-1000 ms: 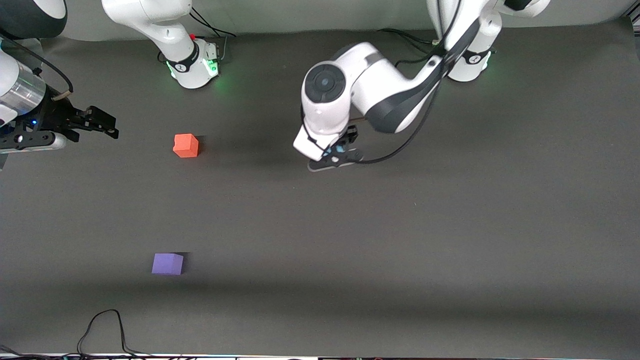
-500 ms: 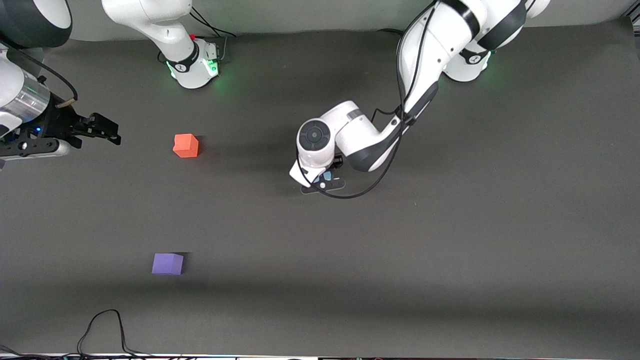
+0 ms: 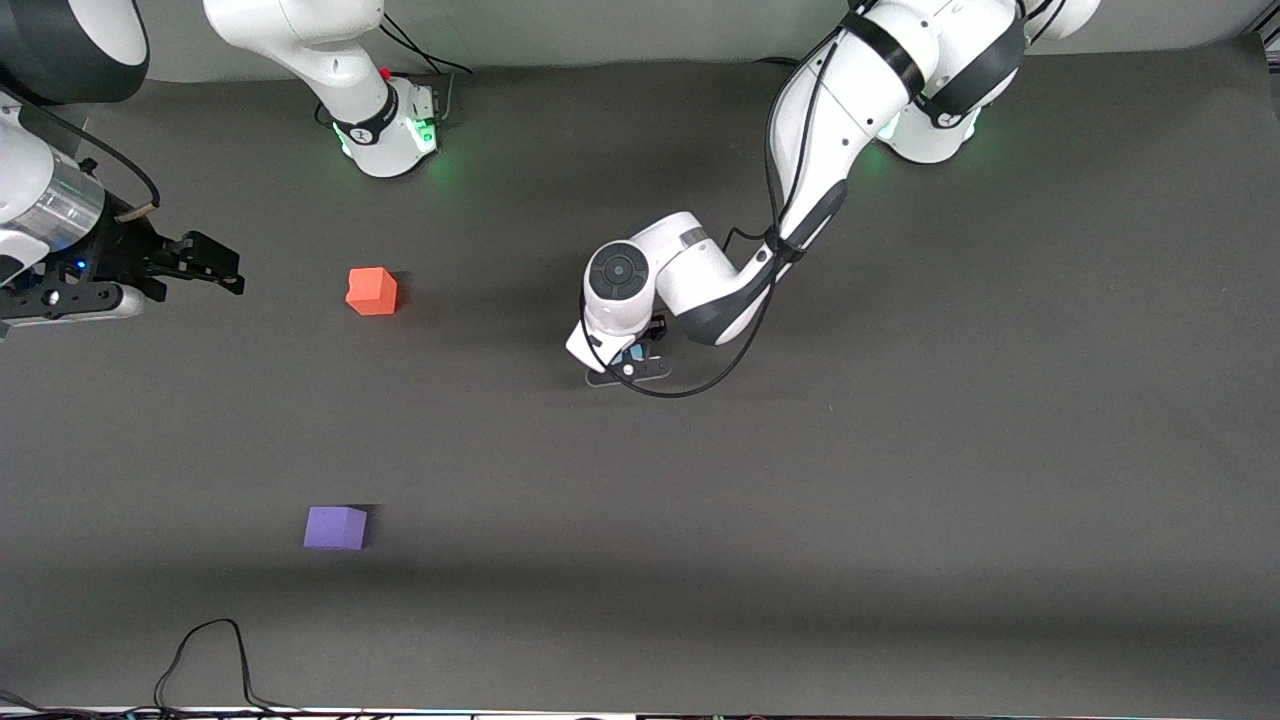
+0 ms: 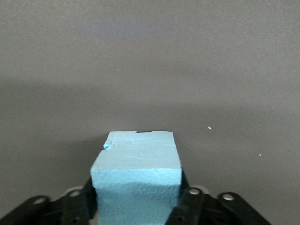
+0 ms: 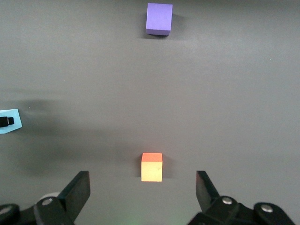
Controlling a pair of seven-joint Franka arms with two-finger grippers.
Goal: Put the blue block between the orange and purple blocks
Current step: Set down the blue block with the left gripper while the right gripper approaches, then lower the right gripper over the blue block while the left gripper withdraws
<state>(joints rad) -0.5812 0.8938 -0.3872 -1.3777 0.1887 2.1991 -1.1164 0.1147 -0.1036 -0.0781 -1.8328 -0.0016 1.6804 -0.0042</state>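
Reaching low mid-table, left tool (image 3: pixel 632 362) grips blue block (image 4: pixel 137 173).

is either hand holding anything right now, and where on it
The left hand grips the blue block by two opposite side faces. The right hand is open and holds nothing.

No text, label, brand or number could be read on anything in these views; all marks were too small.
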